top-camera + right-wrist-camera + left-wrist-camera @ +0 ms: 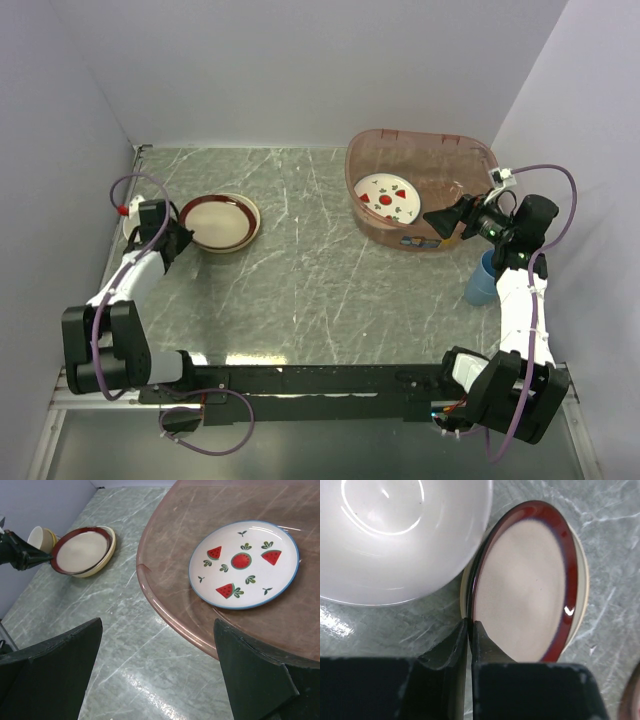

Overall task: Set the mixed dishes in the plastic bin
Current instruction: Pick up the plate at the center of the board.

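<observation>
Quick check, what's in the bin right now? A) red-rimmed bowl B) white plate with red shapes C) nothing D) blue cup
B: the white plate lies flat inside the plastic bin, while the red-patterned bowl and the light blue cup are both outside it.

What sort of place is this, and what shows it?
Likely a robot lab test cell: two arms bolted to a marble-patterned table, plain walls around it, a red-rimmed dish and plastic bin staged.
</observation>
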Robot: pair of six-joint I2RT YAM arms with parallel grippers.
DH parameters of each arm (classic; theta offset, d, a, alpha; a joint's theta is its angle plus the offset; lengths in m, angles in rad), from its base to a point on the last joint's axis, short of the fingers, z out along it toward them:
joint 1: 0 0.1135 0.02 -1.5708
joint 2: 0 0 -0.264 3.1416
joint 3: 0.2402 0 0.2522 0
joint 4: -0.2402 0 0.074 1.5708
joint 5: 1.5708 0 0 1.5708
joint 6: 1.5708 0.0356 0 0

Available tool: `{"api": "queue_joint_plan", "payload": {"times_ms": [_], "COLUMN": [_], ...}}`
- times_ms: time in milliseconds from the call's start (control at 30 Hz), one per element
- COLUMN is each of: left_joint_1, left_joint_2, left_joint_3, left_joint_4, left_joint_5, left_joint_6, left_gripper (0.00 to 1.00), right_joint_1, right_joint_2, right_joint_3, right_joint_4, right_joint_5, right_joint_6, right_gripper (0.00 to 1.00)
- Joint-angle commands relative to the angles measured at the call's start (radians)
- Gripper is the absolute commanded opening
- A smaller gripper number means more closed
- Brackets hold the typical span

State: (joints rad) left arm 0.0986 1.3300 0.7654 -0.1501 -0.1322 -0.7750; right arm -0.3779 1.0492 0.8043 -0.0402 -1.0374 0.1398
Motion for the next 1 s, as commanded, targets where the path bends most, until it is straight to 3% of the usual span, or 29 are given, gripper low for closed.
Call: {"api": "queue_joint_plan", "payload": {"times_ms": [0,133,367,700,733,967], "left_joint_1": [0.061,0.107,0.142,0.173,0.179,0.182], "left_joint_2": [-0.072,-0.069,-0.041,-0.041,-0.045,-0.04], "left_joint_3": [-0.047,-0.081,-0.112,-0.126,-0.13,-0.146], "left_joint_4": [0.201,0.294,0.415,0.475,0.483,0.488], "left_joint_5": [0.144,0.242,0.335,0.404,0.41,0.43], "left_joint_6": [-0.041,-0.076,-0.13,-0.144,-0.15,-0.162], "left_gripper": [0.01,0.01,0.01,0.01,0.01,0.01], "right_joint_1": [-0.004,0.02,0.193,0.739,0.826,1.134], "right_joint_2": [-0.003,0.0,0.038,0.224,0.271,0.512], "right_joint_3": [0.052,0.058,0.125,0.334,0.352,0.559], "right_joint_4": [-0.006,-0.036,-0.173,-0.423,-0.426,-0.319], "right_joint_5": [-0.019,-0.032,0.084,0.394,0.446,0.675], "right_joint_6": [-0.035,-0.098,-0.32,-0.787,-0.818,-1.0], "right_gripper": [1.0,1.0,1.0,1.0,1.0,1.0]}}
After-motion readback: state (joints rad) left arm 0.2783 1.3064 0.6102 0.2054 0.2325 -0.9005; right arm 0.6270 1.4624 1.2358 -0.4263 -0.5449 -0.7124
